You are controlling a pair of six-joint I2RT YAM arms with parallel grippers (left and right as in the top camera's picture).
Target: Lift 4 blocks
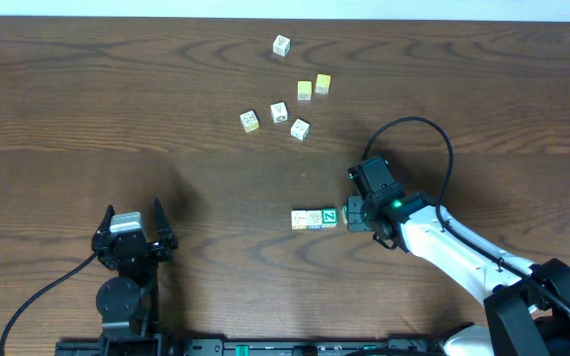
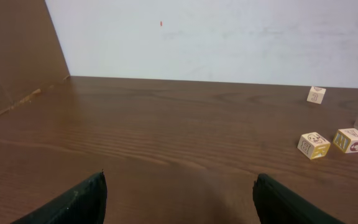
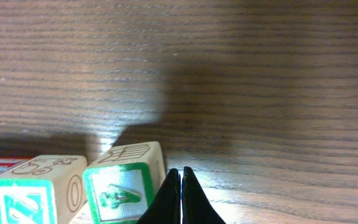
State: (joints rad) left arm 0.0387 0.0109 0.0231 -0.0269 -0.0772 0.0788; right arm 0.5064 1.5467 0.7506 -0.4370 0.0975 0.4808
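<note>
Wooden blocks [image 1: 314, 219] lie in a row end-on to my right jaws, shut and empty just beside it; left jaws, open, sit well apart.

Dark wooden table [image 1: 117, 119] is carrying six loose cubes toward its far side. Lone white cube [image 1: 281, 44] is sitting farthest back. One yellow cube [image 1: 305, 90] is sitting just beside a second yellow cube [image 1: 323, 83]. Nearer, left white-faced cube [image 1: 249, 121], middle white-faced cube [image 1: 278, 112] and right white-faced cube [image 1: 300, 129] are sitting in a loose cluster, apart. White wall [image 2: 229, 37] is rising behind the table.
</note>
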